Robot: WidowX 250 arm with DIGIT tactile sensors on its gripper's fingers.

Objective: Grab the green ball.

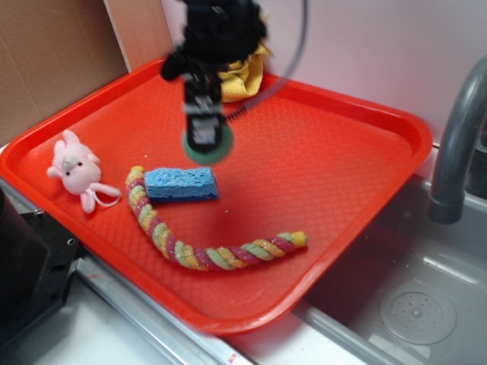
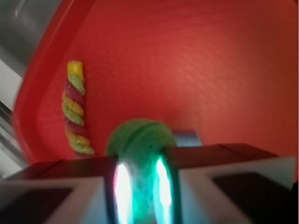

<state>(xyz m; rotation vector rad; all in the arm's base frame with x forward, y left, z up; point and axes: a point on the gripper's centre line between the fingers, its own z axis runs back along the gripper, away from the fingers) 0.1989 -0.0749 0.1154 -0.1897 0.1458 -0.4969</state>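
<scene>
Exterior and wrist views of a ball grasp. The hand points straight down over the red tray, its fingers on either side of the green ball, so that the ball's widest part lies between them. In the wrist view the ball fills the gap between the two fingers, and both inner faces appear to press against its sides: the hand is pinching the ball. The ball is raised clear of the tray. The blue sponge lies just below and beside the hand, and the striped rope toy curves beyond it, both clear of the fingers. The pink plush toy sits well apart. A yellow cloth lies behind the arm.
</scene>
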